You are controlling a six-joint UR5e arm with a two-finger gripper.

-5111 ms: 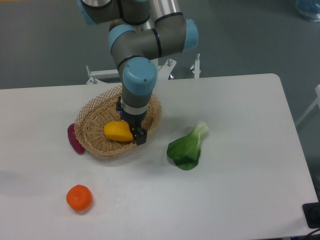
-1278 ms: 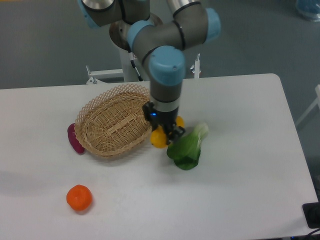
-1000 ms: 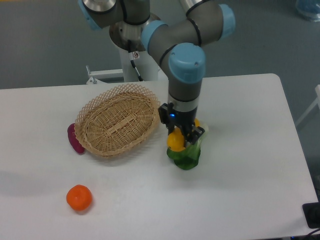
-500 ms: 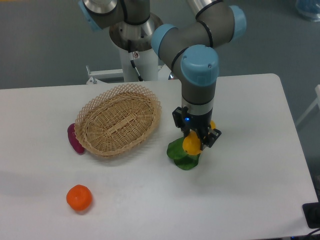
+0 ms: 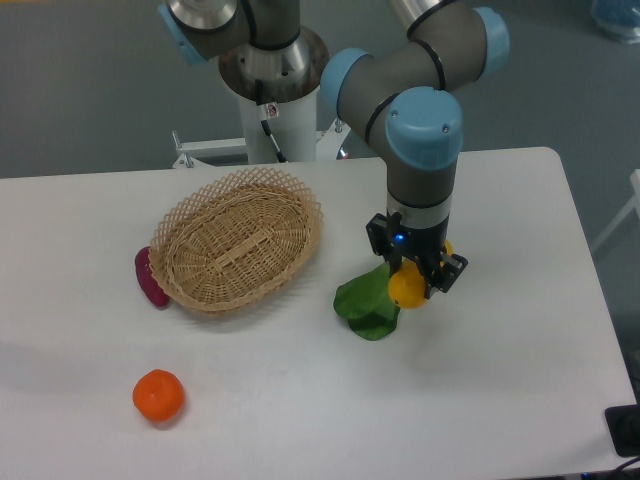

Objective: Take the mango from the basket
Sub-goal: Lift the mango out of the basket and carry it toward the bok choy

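Arm you're running hangs wrist-down over the table (image 5: 520, 330) right of the basket (image 5: 237, 240), whose wicker bowl shows nothing inside, and your gripper (image 5: 418, 279) is clamped on the mango (image 5: 406, 289), just beside the leafy green (image 5: 366, 305)

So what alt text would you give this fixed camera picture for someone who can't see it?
A robot arm's gripper holds a yellow mango above a white table, beside a leafy green vegetable. To the left sit an empty wicker basket, a purple vegetable and a tangerine.
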